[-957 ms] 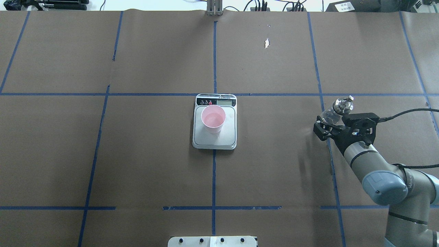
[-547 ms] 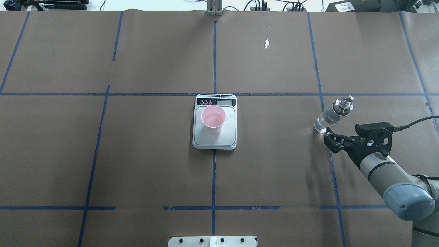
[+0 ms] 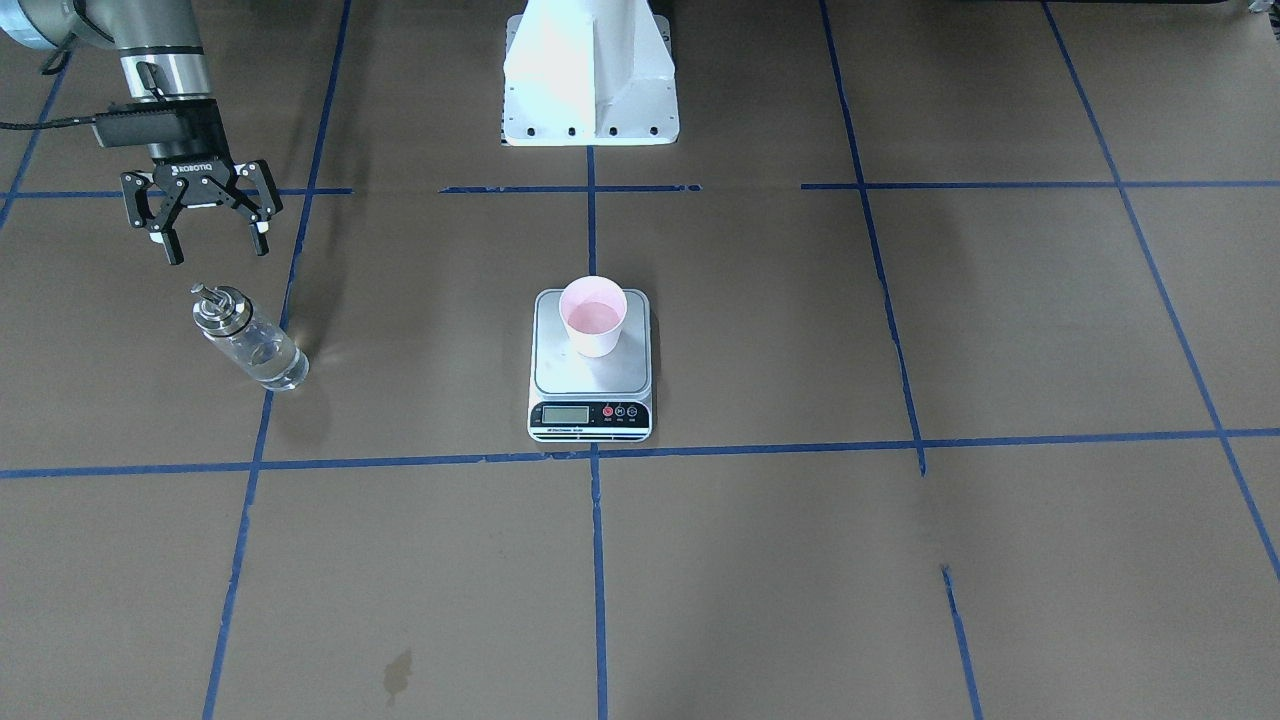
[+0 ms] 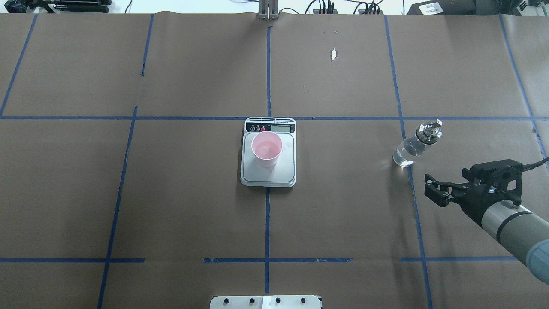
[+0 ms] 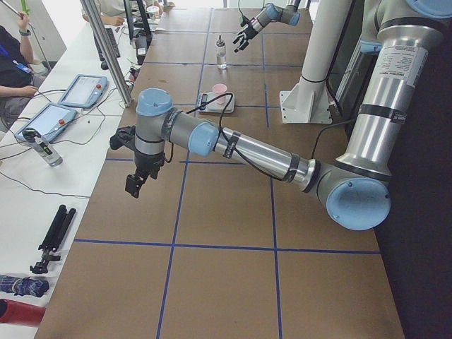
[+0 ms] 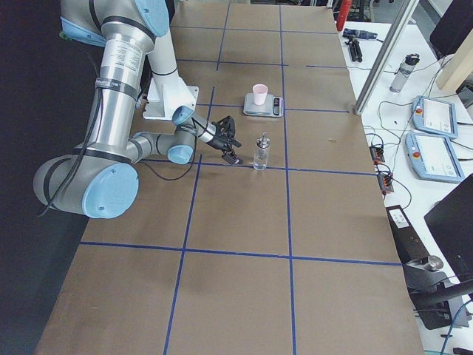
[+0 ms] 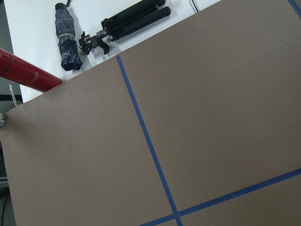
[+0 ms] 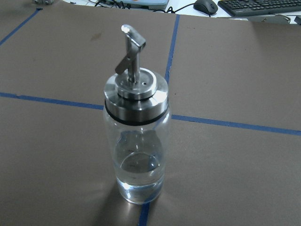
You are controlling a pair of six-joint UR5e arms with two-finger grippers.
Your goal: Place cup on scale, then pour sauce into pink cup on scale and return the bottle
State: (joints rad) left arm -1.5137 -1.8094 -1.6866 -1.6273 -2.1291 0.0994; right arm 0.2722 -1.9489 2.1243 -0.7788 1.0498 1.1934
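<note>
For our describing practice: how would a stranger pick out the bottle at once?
On the brown table gridded with blue tape, find the silver scale at the centre. Toward the robot's right of it, on a blue line before the open right gripper, stands the bottle. It alone is clear glass, with a shiny metal cap and spout.

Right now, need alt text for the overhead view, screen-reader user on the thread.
A pink cup stands on a kitchen scale at the centre of a brown table gridded with blue tape. To the right, a clear glass bottle with a metal spout stands upright on its own; the right gripper is open beside it, not touching.
</note>
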